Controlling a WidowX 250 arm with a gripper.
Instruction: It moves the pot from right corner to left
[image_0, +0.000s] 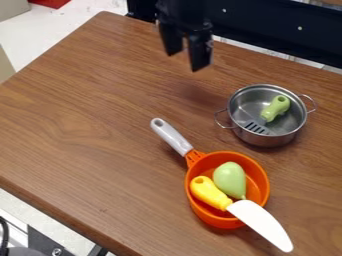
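Black two-finger gripper (186, 60) above the brown wooden table (87, 120); fingers parted, nothing between them. Round silver metal pot (267, 138) at view right, green-handled slotted spatula (276, 107) inside. Nearer the camera, just beside: orange pan (200, 211), grey handle extending across pot's left side. It holds a pale green pear-shaped toy (229, 177) and yellow-handled knife (262, 224), white blade overhanging the rim.

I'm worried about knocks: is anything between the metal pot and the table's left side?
Yes, partly: the handle of the orange pan juts in left of the metal pot, level with its nearer half. Passing farther back would probably avoid it.
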